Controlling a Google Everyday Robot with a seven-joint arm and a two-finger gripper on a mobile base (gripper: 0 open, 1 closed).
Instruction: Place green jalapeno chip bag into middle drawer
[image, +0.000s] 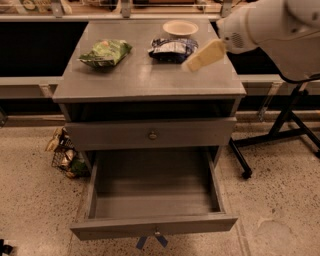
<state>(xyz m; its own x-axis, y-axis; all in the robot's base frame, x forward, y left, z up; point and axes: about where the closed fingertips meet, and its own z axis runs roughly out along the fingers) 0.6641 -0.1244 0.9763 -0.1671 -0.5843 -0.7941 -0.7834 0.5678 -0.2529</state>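
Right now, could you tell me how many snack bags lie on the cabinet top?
2: the green jalapeno chip bag at left, the dark blue-and-white bag mid-rear, the claw hovering to its right.

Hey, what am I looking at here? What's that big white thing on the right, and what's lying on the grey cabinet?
The white thing is a robot arm; its cream gripper hangs over the right part of the cabinet top, holding nothing. The one camera looks down at the cabinet's front. On top lie a green jalapeno chip bag at the left, a dark blue-and-white bag in the middle and a pale bowl behind that. Below, the middle drawer is pulled out, empty; the drawer above is shut.
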